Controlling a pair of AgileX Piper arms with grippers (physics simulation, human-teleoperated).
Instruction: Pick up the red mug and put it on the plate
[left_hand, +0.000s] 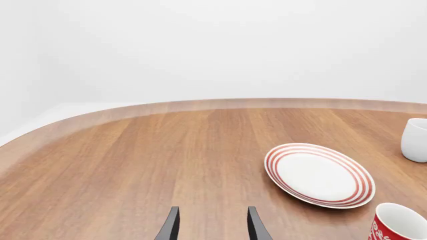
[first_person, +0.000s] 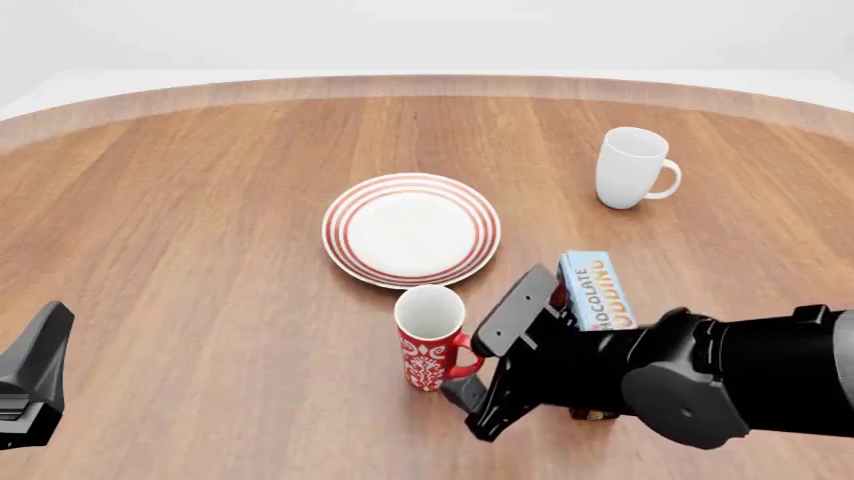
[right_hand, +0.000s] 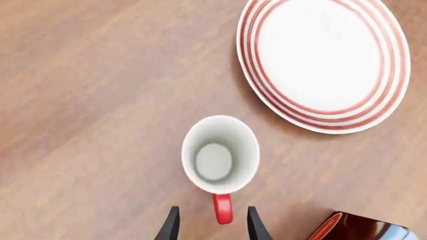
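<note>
The red mug stands upright on the table just in front of the plate, its handle turned toward my right arm. In the right wrist view I look down into the mug. My right gripper is open, with one finger on each side of the handle and not closed on it. In the front view the right gripper sits beside the mug's handle. The plate is empty. My left gripper is open and empty, far left near the front edge. The left wrist view shows the plate and the mug's rim.
A plain white mug stands at the back right and also shows in the left wrist view. A blue chocolate box lies right of the red mug, next to my right arm; its end shows in the right wrist view.
</note>
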